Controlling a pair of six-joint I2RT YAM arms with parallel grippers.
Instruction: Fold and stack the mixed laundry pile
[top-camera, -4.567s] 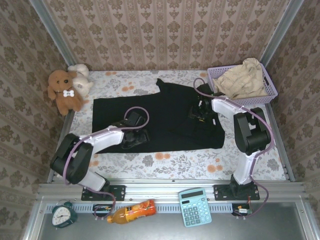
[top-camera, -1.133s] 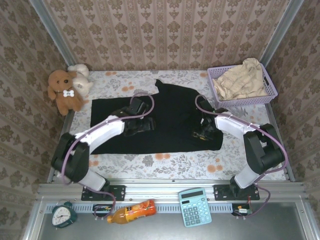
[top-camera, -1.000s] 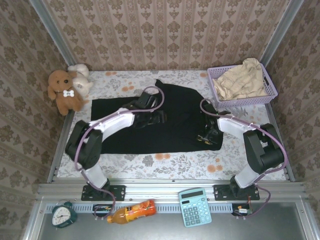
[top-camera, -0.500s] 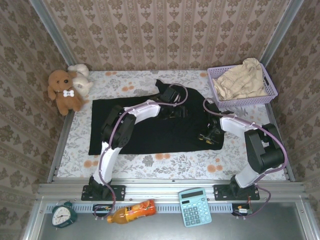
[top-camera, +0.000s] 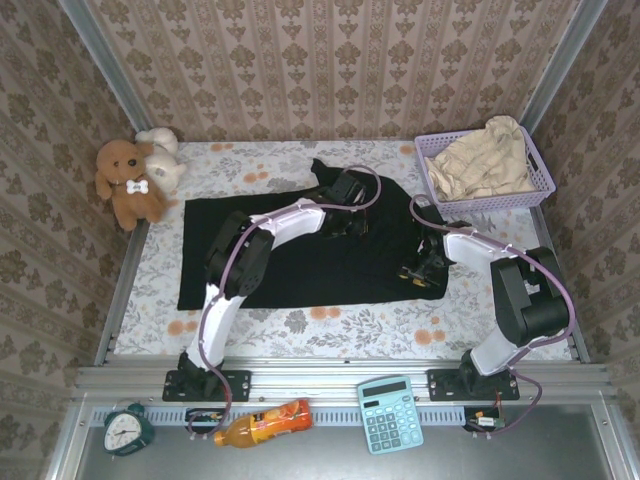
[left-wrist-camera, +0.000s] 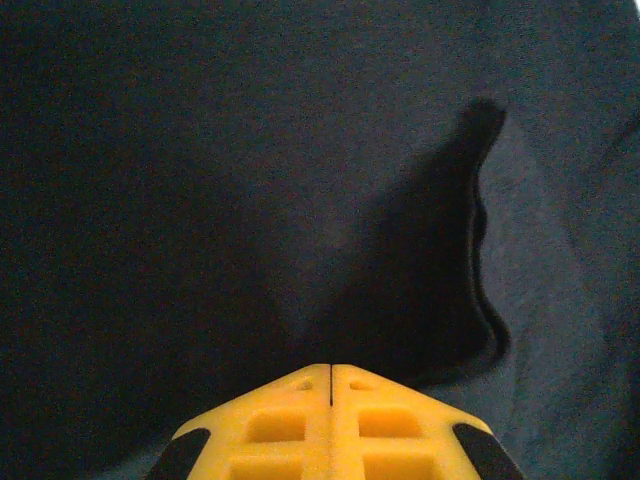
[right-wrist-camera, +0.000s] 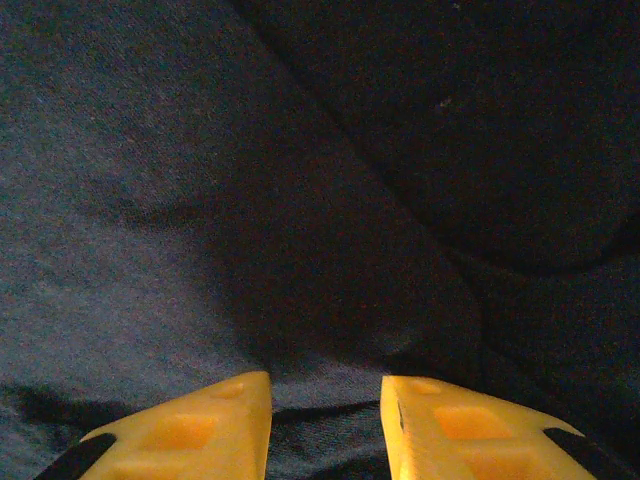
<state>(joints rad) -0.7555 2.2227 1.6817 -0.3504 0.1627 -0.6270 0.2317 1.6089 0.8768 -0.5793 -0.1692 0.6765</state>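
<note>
The large black garment (top-camera: 290, 265) lies spread flat across the middle of the table. My left gripper (top-camera: 352, 222) reaches over its far middle part. In the left wrist view the left gripper (left-wrist-camera: 331, 368) is shut, yellow fingertips meeting above the black cloth (left-wrist-camera: 200, 180), beside a raised fold (left-wrist-camera: 482, 250). I see no cloth between them. My right gripper (top-camera: 415, 268) is low over the garment's near right corner. In the right wrist view it (right-wrist-camera: 325, 385) stands open, with black cloth (right-wrist-camera: 150, 150) and a hem edge lying in the gap. The pale beige garment (top-camera: 485, 160) is heaped in the basket.
The lavender mesh basket (top-camera: 492, 204) stands at the back right, close to my right arm. Brown and cream plush toys (top-camera: 130, 180) sit at the back left corner. A calculator (top-camera: 390, 412), an orange bottle (top-camera: 262, 422) and a small clock (top-camera: 127, 428) lie on the near ledge.
My left gripper has swept right across the black garment to its far middle and has closed. My right gripper has moved nearer, toward the garment's near right corner, still open.
</note>
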